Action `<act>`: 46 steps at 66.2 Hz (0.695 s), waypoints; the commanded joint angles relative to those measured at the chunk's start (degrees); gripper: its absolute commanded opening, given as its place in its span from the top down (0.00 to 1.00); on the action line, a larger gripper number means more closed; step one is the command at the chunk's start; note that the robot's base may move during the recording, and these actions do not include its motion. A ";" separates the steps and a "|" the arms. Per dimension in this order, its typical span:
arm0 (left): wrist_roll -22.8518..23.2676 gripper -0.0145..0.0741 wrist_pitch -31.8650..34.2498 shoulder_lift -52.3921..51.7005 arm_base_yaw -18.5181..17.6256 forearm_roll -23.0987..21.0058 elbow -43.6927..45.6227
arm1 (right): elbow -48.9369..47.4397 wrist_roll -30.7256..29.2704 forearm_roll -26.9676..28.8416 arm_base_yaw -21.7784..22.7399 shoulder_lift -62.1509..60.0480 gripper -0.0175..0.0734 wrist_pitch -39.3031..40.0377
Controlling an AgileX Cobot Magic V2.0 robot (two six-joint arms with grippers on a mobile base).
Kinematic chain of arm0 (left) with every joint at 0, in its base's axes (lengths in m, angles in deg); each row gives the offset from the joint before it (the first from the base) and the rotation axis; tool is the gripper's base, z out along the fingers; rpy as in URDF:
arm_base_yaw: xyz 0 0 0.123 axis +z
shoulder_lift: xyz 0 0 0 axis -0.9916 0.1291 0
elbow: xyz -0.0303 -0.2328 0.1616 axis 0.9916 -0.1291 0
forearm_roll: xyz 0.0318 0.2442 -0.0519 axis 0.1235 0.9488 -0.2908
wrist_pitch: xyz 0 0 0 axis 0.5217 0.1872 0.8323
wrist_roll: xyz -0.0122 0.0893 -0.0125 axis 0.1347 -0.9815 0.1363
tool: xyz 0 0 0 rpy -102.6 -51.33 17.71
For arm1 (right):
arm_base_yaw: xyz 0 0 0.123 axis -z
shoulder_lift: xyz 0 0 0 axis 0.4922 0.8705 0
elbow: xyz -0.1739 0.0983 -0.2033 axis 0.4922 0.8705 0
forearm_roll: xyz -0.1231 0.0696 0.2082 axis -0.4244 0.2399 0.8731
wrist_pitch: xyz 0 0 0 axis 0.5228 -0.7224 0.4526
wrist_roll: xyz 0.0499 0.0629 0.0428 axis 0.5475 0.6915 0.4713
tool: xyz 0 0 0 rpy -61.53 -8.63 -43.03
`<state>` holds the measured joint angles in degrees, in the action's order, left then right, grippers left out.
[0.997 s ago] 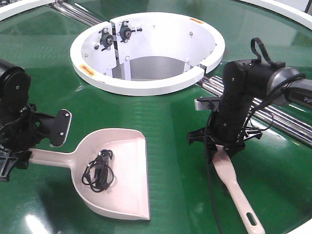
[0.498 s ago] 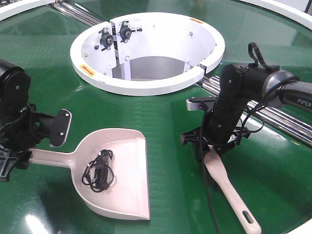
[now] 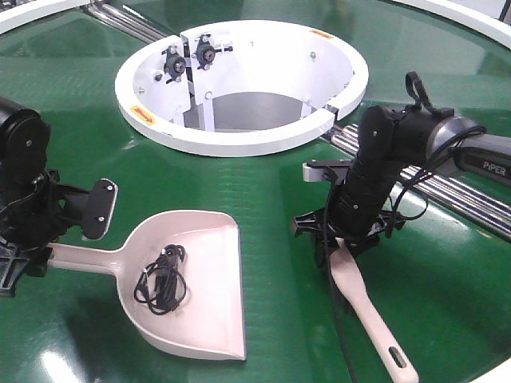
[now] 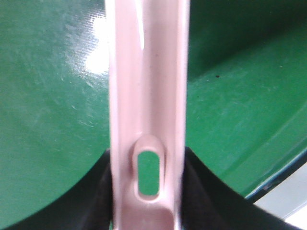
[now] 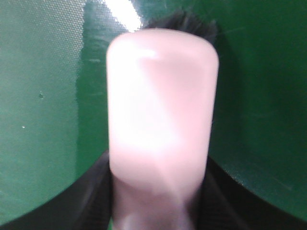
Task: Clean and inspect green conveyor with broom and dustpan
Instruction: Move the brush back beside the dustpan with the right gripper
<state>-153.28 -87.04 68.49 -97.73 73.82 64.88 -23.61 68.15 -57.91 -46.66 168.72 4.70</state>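
Observation:
On the green conveyor [image 3: 263, 191] lies the pale pinkish dustpan [image 3: 200, 295], a tangle of black cable [image 3: 162, 279] inside its pan. My left gripper [image 3: 36, 257] is shut on the end of its handle. In the left wrist view the handle [image 4: 146, 96] with its hang hole runs between the black fingers [image 4: 96, 203]. My right gripper [image 3: 343, 238] is shut on the head of the broom [image 3: 371, 315], whose handle trails toward the near right. In the right wrist view the broom head [image 5: 160, 105] fills the jaws, with dark bristles [image 5: 184, 24] at its far tip.
A white ring housing [image 3: 239, 80] with an open middle stands behind both arms. Shiny steel rollers [image 3: 447, 191] cross the belt at the right, just behind my right arm. A white outer rim [image 3: 471, 16] curves along the far right.
My right gripper has carried the broom to the left, closer to the dustpan, and the handle end swung left with it. The left arm and dustpan have stayed put.

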 commanded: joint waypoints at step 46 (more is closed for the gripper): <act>-0.83 0.86 -1.72 -2.12 -0.58 -0.39 1.15 | -1.07 -0.32 0.06 0.31 -2.12 0.18 -0.36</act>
<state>-153.33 -87.04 68.49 -97.73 73.82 64.88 -23.42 68.15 -58.15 -46.66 169.66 4.64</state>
